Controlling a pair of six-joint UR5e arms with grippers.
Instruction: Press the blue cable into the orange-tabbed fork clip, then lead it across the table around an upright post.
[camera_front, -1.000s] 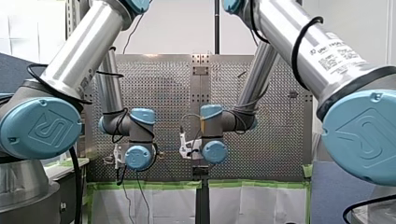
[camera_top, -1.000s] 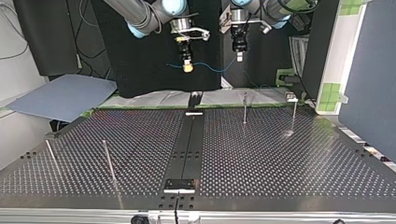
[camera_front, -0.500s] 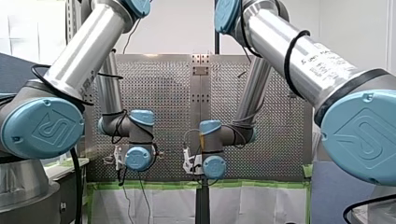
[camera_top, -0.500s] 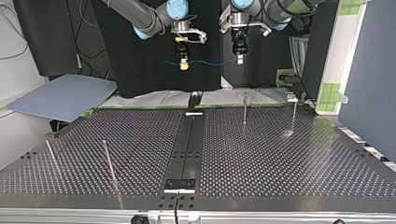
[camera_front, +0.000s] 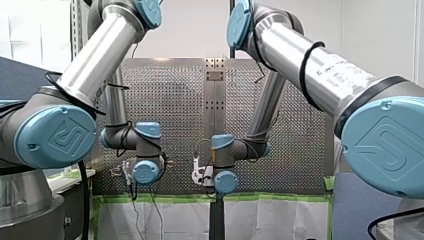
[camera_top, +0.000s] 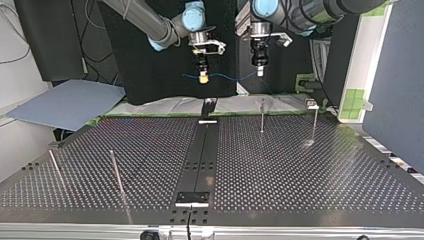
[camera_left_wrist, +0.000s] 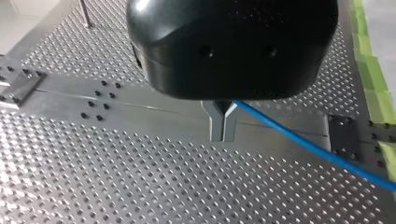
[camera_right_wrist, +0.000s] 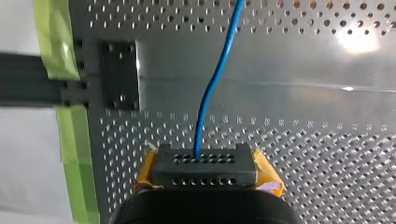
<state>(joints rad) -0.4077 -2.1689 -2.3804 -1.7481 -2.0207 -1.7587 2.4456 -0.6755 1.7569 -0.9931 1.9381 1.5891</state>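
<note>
Blue cable (camera_top: 227, 77): held in the air, strung roughly level between the two claws, above the table (camera_top: 300, 175) at its edge nearest the arms and touching nothing on it. Right claw (camera_top: 202, 76), at the top view's left, is closed on the cable, and a short tail of cable sticks out past it toward that view's left. Left claw (camera_top: 259, 69), at the top view's right, grips the other end of the span. The right wrist view gives the detail of the right claw's grip: the cable leaves the middle of the black perforated block between the yellow pads (camera_right_wrist: 266, 173). From there it runs straight ahead over the table's plain centre strip (camera_right_wrist: 280, 107), with green tape (camera_right_wrist: 70, 140) along the table edge beside it. In the left wrist view the metal fingers (camera_left_wrist: 217, 122) are pressed together with no gap. The cable leaves from their upper part and trails off to one side, above the perforated plate. Only the top view takes in both claws at once. It also shows the upright posts (camera_top: 261, 116): two thin ones on its right, near the arms, and two on its left, near the camera, all well apart from the cable. In the front view the blue wrist joints of my left arm (camera_front: 146, 171) and my right arm (camera_front: 225, 181) hide the claws, and the cable cannot be made out.
</note>
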